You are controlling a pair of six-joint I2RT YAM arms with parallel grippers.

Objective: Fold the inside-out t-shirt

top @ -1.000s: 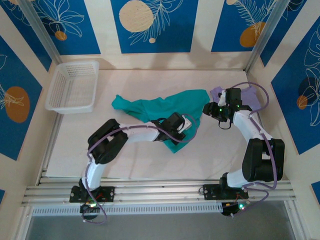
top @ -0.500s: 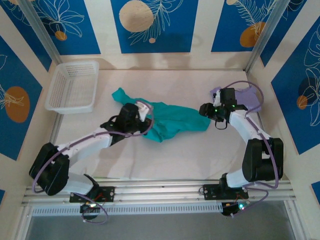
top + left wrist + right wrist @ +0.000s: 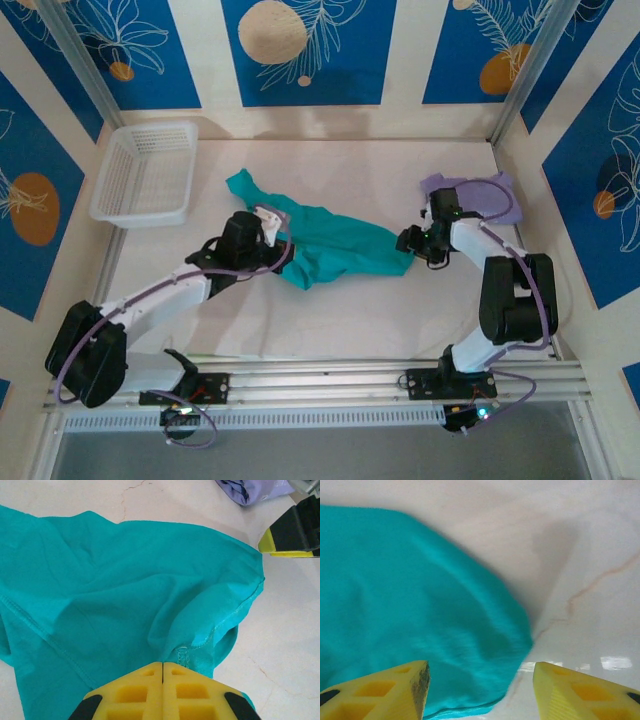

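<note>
Teal t-shirt [image 3: 345, 245] rumpled, elongated; left claw [image 3: 162, 666] clenched on it; right claw [image 3: 480, 672] released.

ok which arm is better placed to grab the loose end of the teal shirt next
Right, probably. The right gripper is open, with the loose end of the t-shirt lying just ahead between its fingers. The left gripper is shut on a hem at the other end.

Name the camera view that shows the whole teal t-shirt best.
Top external: the whole t-shirt shows, end to end. Left wrist gives a close-up of a hem pinched in the shut left fingers; right wrist gives one rounded edge ahead of the open right fingers.
</note>
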